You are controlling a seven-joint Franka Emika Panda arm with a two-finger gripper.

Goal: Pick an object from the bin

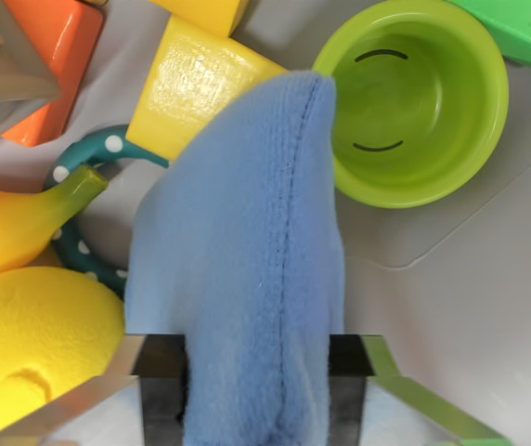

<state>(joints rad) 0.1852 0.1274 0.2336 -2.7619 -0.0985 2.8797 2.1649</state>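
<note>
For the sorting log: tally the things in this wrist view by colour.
Yellow: 4 (two blocks, banana, soft toy)
Green: 2 (cup, block at top right)
Orange: 1 (block)
Blue: 1 (cloth)
Teal dotted: 1 (ring)
Grey: 1 (block)
Total: 10

We see the pale grey bin floor (488, 279) carrying a lime green bowl (419, 98), two yellow blocks (196, 84), an orange block (57, 56), a banana (15, 223), a teal dotted ring (98, 153) and a green block (525, 28) at the top right corner.
</note>
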